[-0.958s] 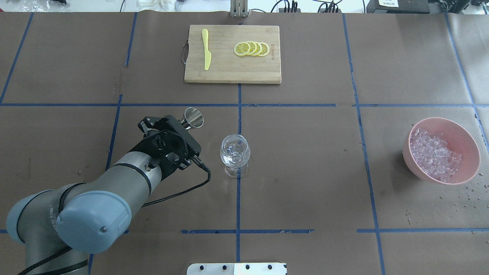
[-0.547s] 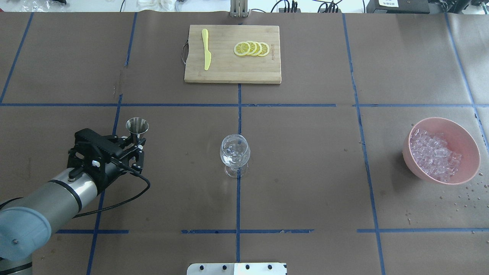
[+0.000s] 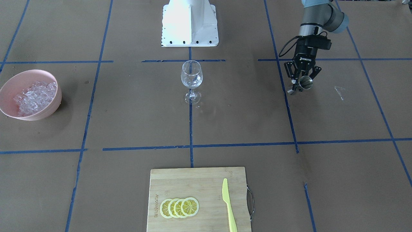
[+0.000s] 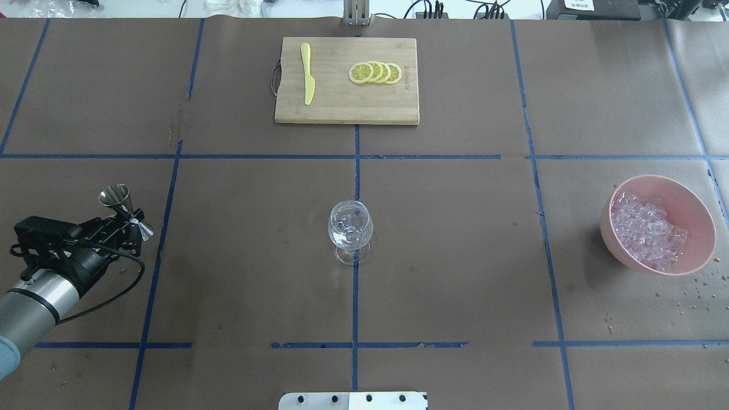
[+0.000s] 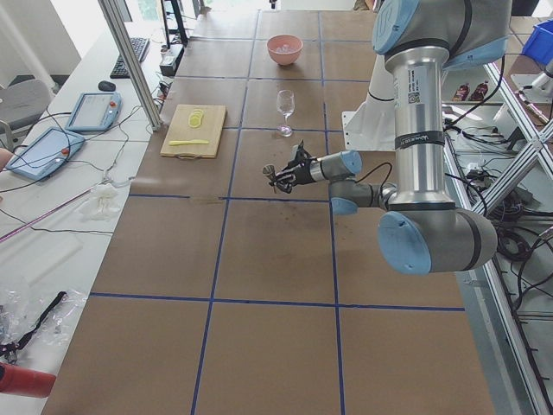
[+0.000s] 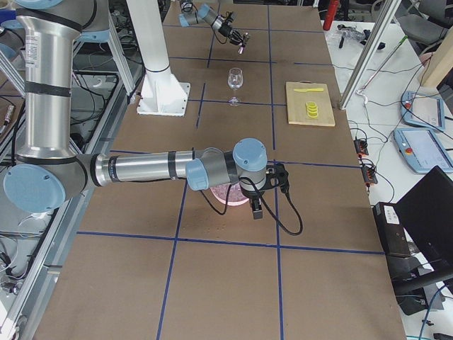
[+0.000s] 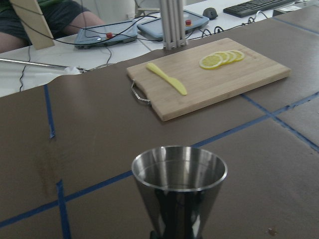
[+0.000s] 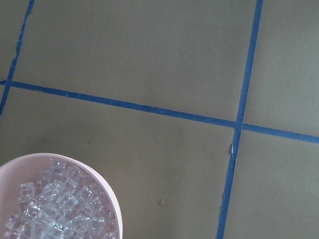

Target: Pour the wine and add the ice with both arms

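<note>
Gripping a steel measuring cup at its narrow waist, the left claw is closed on it above the table's left side, well apart from the wine glass at the centre. The ice lies heaped in a pink bowl on the right. The right claw hangs over that bowl; whether it is open cannot be told.

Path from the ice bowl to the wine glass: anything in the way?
Nothing visible. Only bare table lies between the ice in the pink bowl and the wine glass. The cutting board sits off that line; the left gripper, holding the jigger, is on the glass's other side.
</note>
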